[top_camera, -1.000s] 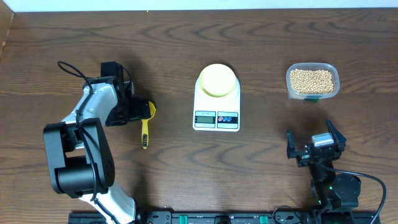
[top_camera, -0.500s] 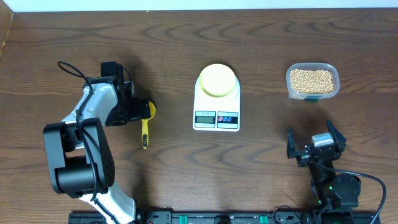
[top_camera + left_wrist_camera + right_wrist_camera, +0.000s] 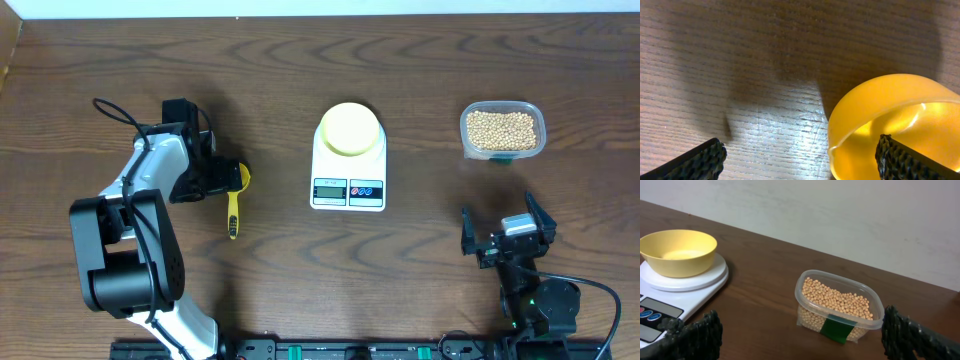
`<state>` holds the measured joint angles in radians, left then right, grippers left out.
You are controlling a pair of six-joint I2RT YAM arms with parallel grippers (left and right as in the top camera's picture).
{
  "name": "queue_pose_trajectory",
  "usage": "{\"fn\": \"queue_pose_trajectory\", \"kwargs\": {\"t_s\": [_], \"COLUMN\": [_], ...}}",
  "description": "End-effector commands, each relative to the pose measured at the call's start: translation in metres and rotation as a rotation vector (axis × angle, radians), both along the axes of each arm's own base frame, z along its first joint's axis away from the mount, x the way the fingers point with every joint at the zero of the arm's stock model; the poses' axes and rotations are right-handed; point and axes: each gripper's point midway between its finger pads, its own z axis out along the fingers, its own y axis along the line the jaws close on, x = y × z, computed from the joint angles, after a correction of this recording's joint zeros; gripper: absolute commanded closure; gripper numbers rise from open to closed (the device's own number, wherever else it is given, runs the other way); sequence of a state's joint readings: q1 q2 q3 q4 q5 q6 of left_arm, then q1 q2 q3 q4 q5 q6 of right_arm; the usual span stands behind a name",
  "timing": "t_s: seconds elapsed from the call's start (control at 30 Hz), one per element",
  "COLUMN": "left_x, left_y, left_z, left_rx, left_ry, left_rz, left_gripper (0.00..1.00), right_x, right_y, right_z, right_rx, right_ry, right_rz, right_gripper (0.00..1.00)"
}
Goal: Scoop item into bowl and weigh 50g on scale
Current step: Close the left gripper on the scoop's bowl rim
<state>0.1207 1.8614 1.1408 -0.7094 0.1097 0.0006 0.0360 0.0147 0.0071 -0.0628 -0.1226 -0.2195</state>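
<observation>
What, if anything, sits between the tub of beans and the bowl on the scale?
Nothing visible. Only bare table lies between the beans in their clear tub and the empty yellow bowl on the scale. The scoop lies beyond the scale.

One scale (image 3: 347,190), one bowl (image 3: 350,129), one scoop (image 3: 233,212), one tub (image 3: 836,329), and beans (image 3: 500,128) too small to count, perhaps hundreds.

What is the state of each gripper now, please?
Left gripper: open, at the yellow scoop, holding nothing.
Right gripper: open, holding nothing.
</observation>
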Motion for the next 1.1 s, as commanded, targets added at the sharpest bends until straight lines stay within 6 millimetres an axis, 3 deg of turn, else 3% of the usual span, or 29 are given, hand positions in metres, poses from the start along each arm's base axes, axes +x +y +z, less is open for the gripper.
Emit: {"fn": "queue_pose_trajectory", "kwargs": {"t_s": [0.0,0.6,1.07], "left_x": [-0.0050,-0.0050,-0.0051], "left_y": [-0.0018,-0.0018,-0.0018], "left_z": [-0.0060,-0.0060,-0.0060], "left_rx": [-0.008,-0.008,-0.008], "left_ry": [0.024,0.024,0.024], "left_rz": [-0.008,-0.008,-0.008], "left_gripper": [0.02,0.01,0.21], "right_x": [-0.0005,-0.0005,-0.0005], "right_y": [0.0011,0.0011,0.0011], "right_z": [0.0003,0.0003,0.0003], "right_rx": [-0.006,-0.006,-0.006], "right_ry": [-0.004,-0.004,-0.004], "right_rz": [0.003,0.003,0.003], "right_gripper": [0.01,0.01,0.01]}}
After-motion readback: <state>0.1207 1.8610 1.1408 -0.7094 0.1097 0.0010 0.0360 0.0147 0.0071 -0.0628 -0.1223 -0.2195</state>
